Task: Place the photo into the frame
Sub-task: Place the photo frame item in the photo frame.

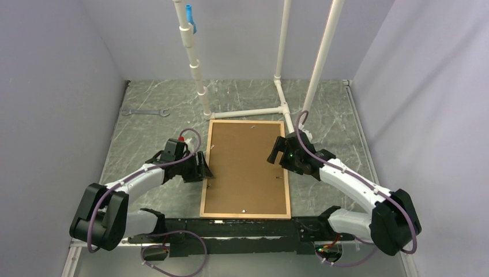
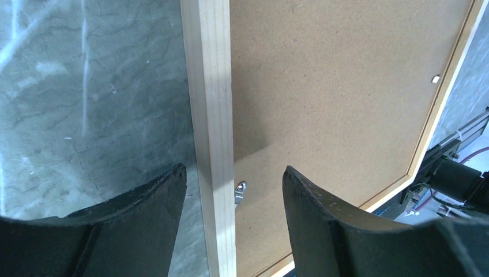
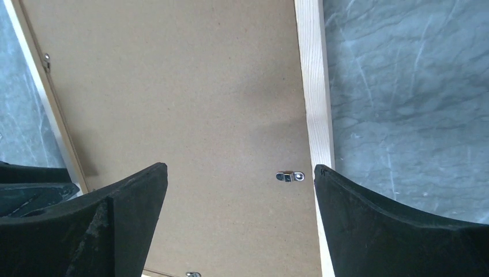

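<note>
On the marbled bench [image 1: 323, 104] the frame [image 1: 248, 216] lies face down between the arms, filled by a brown backing panel [image 1: 245, 167], with the left end effector [image 1: 203, 167] parted astride its left strip and the right end effector [image 1: 277, 154] spread wide over its right strip beside a small metal clip [image 3: 289, 176].

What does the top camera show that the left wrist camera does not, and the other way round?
Only the top view shows the whole frame, a wrench, the white pipes, the left arm and the right arm. Only the left wrist view gives a close look at a small metal clip beside the frame's left strip, which passes between the open left jaws. Both show the frame, its brown backing board and the grey marbled table.
</note>
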